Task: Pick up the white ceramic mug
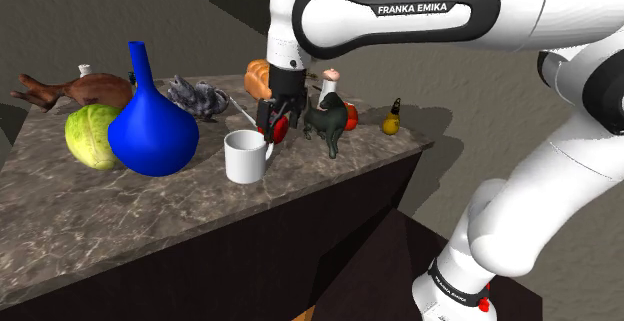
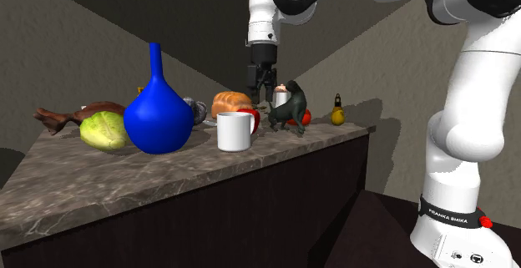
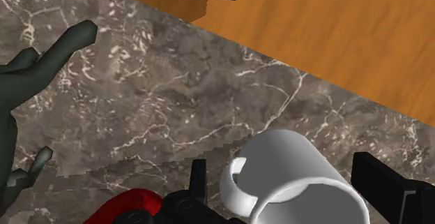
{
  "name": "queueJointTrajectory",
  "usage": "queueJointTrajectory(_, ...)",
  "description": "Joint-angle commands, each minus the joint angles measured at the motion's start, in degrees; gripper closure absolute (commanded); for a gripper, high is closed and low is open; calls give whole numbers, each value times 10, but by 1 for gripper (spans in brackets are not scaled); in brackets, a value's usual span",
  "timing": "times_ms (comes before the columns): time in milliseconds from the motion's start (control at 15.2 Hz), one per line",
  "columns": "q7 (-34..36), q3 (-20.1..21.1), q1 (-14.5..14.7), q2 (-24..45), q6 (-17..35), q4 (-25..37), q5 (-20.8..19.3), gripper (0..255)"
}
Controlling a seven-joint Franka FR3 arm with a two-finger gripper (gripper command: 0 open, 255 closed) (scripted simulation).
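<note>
- Mug [image 1: 243, 156] [image 2: 235, 131] [image 3: 293, 184]: white, upright on the dark marbled table [image 1: 120, 219], near its front edge, handle toward 3 o'clock in the shoulder view.
- Blue vase [image 1: 150, 134] [image 2: 157, 120] stands at 10 o'clock of the mug, near but apart.
- Black hand [image 1: 272, 121] [image 2: 265, 91] [image 3: 282, 168] points down at 1 o'clock of the mug in both outside views. In the second exterior view it hangs above rim level, clear of the mug.
- Fingers [image 3: 199, 177] are apart and clamped on nothing. The wrist view has the mug in the gap between them.
- Red item [image 1: 282, 129] [image 3: 125, 205] sits just behind the mug handle, under the hand. Cannot tell what it is.
- Dark green animal figurine [image 1: 328, 121] [image 2: 292, 108] [image 3: 14, 83] stands at 3 o'clock of the hand, shoulder view.
- Orange lumpy item [image 1: 257, 74] [image 2: 230, 103] is at 11 o'clock of the hand.
- Small yellow item [image 1: 392, 121] [image 2: 337, 114] sits at the table's far 3 o'clock end.
- Green cabbage [image 1: 90, 136] is at 9 o'clock of the vase, overlapped by it.
- Brown item [image 1: 85, 91] is at 11 o'clock of the vase.
- Grey spiky item [image 1: 197, 97] is at 1 o'clock of the vase.
- Wood floor [image 3: 334, 41] shows beyond the table edge in the wrist view.
</note>
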Motion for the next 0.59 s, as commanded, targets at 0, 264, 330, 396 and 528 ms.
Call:
queueJointTrajectory(0, 22, 15, 6, 47, 4, 40, -11, 0)
queueJointTrajectory(264, 61, 38, 24, 136, 1, 124, -41, 0)
queueJointTrajectory(330, 70, 42, 30, 159, -1, 148, -49, 0)
queueJointTrajectory(396, 80, 46, 36, 183, -5, 172, -58, 0)
queueJointTrajectory(528, 84, 46, 40, 193, 1, 176, -62, 0)
